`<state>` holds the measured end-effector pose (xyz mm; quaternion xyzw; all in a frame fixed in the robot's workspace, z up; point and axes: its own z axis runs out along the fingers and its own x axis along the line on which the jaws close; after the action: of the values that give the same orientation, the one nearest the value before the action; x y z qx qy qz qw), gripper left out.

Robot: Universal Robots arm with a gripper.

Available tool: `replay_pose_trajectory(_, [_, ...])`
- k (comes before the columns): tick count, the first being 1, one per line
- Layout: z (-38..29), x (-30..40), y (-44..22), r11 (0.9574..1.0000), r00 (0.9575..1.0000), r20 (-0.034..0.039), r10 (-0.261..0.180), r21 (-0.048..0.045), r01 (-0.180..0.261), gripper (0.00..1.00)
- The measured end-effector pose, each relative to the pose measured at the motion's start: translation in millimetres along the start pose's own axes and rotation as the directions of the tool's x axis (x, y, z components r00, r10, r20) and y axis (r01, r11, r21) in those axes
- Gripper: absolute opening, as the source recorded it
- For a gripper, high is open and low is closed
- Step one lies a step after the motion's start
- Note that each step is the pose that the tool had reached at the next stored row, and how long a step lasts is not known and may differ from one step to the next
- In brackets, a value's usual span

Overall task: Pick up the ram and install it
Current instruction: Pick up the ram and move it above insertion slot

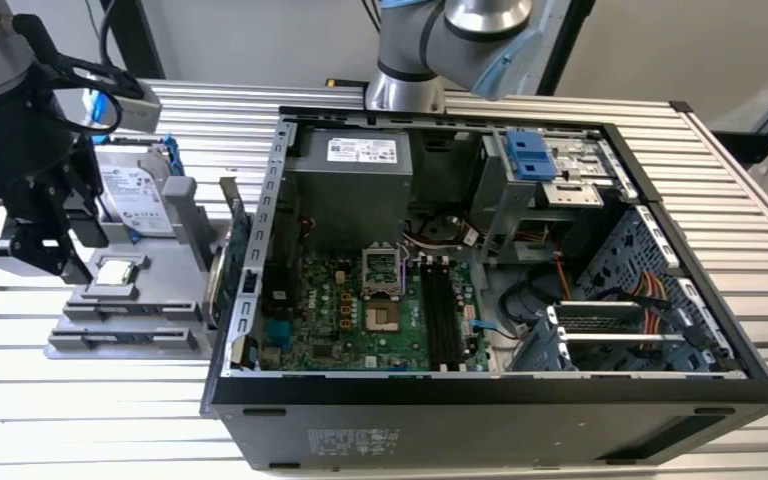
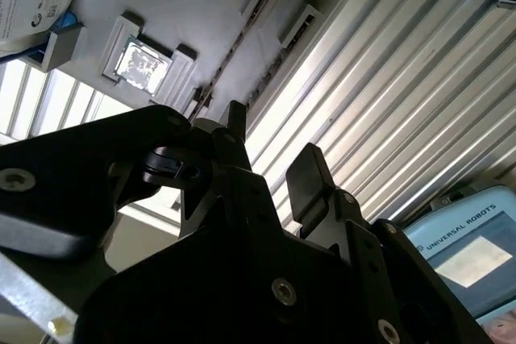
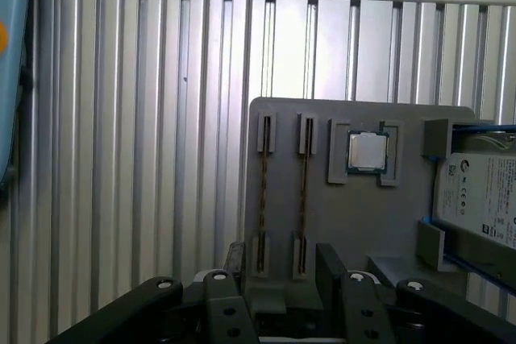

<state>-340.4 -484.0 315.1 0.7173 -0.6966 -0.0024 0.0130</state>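
Two ram sticks stand on edge in the slots of a grey holder (image 3: 363,223). In the first wrist view they show as thin brownish lines, one ram stick (image 3: 303,191) beside the other ram stick (image 3: 263,191). One stick (image 2: 234,54) also appears in the second wrist view. My gripper (image 3: 282,267) hangs open above the holder's slotted end, clear of the sticks, with nothing between its fingers (image 2: 306,175). In the exterior view the gripper (image 1: 44,255) is at the left, over the holder (image 1: 131,310). The motherboard's long dark memory slots (image 1: 444,310) lie inside the open computer case (image 1: 491,400).
On the same holder lie a square silver CPU (image 3: 368,151) and a silver hard drive (image 3: 480,199) in a blue frame. The open case stands right of the holder in the exterior view, on a ribbed metal table (image 1: 91,420). Another arm's base (image 1: 411,60) rises behind the case.
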Motion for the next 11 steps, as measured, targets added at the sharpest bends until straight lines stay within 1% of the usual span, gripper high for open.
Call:
replay_pose_trajectory(6, [4.4, -0.1, -0.1, 1.0, 1.0, -0.0033, 0.0, -0.0001, 0.0, 1.0])
replay_pose_trajectory(11, [8.7, -0.1, -0.2, 1.0, 1.0, -0.0042, 0.0, -0.0001, 0.0, 1.0])
